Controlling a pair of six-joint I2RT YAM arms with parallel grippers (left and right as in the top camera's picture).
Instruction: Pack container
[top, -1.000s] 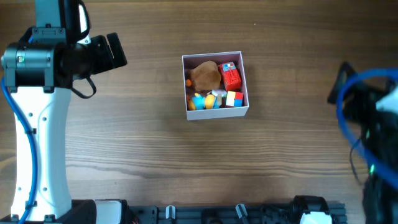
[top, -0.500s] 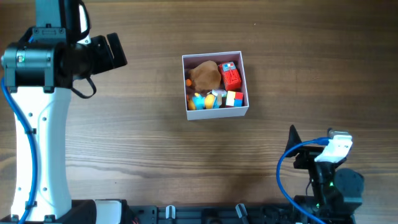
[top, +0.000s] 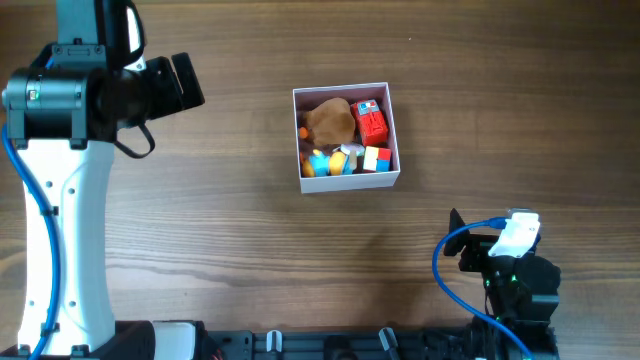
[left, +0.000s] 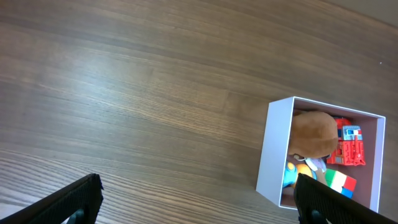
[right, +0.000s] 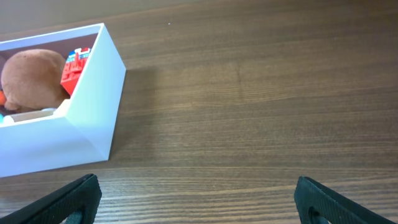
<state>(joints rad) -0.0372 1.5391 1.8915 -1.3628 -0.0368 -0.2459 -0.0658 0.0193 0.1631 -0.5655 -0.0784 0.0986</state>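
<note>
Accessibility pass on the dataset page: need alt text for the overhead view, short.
A square white-walled container sits in the middle of a wooden table, holding a rounded brown toy, a red block toy and other small colourful toys. The left arm stands at the left edge, the right arm at bottom right, both apart from it.

1. My counter (top: 250, 260) is brown wood, and it spreads across all of my views.
2. Its grain runs side to side in my overhead view, in fine darker streaks.
3. Even light leaves a pale sheen on the boards.
</note>
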